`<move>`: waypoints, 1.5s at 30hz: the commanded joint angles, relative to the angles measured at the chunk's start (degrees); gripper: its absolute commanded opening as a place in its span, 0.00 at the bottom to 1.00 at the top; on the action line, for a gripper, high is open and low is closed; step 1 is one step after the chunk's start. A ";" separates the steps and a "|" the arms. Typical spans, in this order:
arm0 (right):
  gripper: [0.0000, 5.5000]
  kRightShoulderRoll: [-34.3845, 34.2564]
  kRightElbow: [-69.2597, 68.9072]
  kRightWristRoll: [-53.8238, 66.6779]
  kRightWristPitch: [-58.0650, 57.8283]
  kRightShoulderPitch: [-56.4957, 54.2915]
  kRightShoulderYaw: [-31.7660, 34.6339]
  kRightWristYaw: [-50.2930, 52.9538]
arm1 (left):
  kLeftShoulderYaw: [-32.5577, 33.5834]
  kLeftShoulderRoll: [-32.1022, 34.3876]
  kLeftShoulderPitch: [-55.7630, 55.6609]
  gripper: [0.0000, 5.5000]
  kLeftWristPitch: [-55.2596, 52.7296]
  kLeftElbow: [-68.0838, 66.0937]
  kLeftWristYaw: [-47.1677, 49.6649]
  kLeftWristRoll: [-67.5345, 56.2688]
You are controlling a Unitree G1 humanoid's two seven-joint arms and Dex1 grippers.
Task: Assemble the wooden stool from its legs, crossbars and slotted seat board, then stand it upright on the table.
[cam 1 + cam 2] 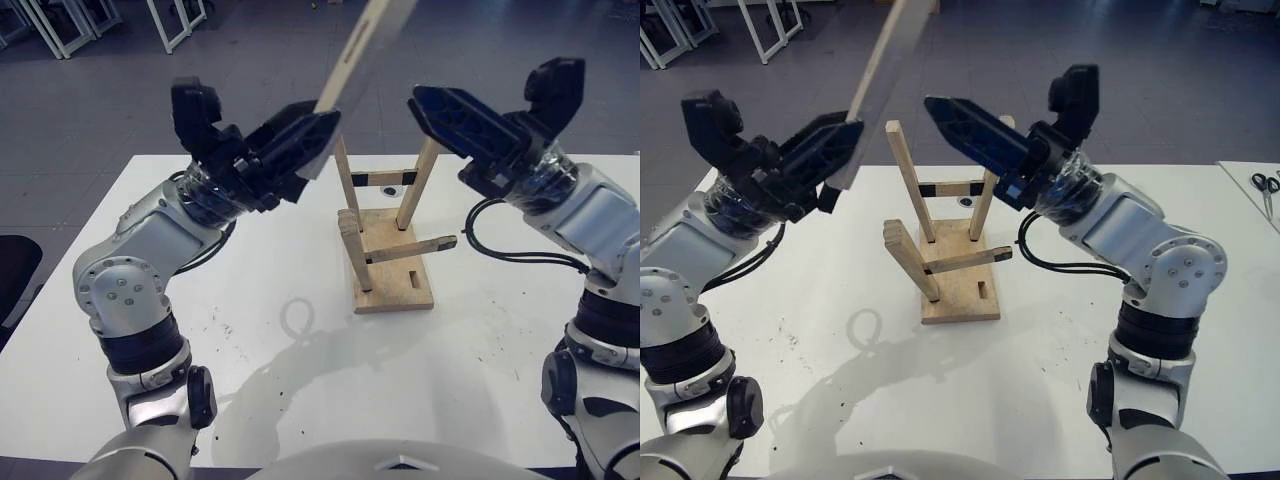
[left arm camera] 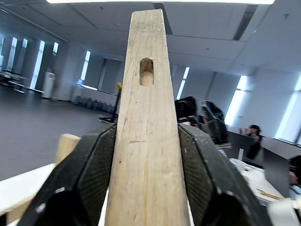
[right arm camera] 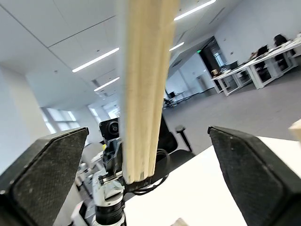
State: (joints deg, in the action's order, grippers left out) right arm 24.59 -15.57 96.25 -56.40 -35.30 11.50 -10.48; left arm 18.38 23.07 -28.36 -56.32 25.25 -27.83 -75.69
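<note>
A partly built stool stands upside down mid-table: the slotted seat board (image 1: 392,285) lies flat with three legs rising from it. One crossbar (image 1: 385,179) joins the two far legs and another crossbar (image 1: 412,247) sticks out from the near leg (image 1: 354,246). My left gripper (image 1: 320,125) is raised left of the stool, shut on a loose wooden leg (image 2: 146,132) that slants up and away, with a slot hole near its far end. On the stool's other side, my right gripper (image 1: 425,105) is raised and open, its fingers (image 3: 47,179) wide apart, with the loose leg (image 3: 146,89) in the gap's line of sight.
The white table (image 1: 250,380) has bare room in front of and to both sides of the stool. A pair of scissors (image 1: 1265,183) lies on a neighbouring table at the far right. Beyond the table's far edge is open floor with white table frames (image 1: 60,25).
</note>
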 commanded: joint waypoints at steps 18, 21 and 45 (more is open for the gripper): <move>0.41 9.24 -3.30 -6.96 -3.06 -3.78 -5.84 -20.52 | -5.10 11.55 0.94 0.37 -3.20 -0.29 -2.86 -13.21; 0.37 9.24 -2.54 -7.73 -3.05 -4.11 -5.69 -21.09 | -5.15 11.91 0.86 0.37 -2.75 -0.42 -2.60 -13.83; 0.37 28.66 10.63 -53.83 17.34 22.97 -4.45 -39.29 | -10.03 9.27 10.61 0.50 22.95 -19.80 13.20 35.34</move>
State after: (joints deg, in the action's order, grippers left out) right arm 53.22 -5.37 46.69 -41.23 -12.70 10.43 -48.17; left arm 8.85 33.35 -16.71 -33.37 5.34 -14.44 -42.00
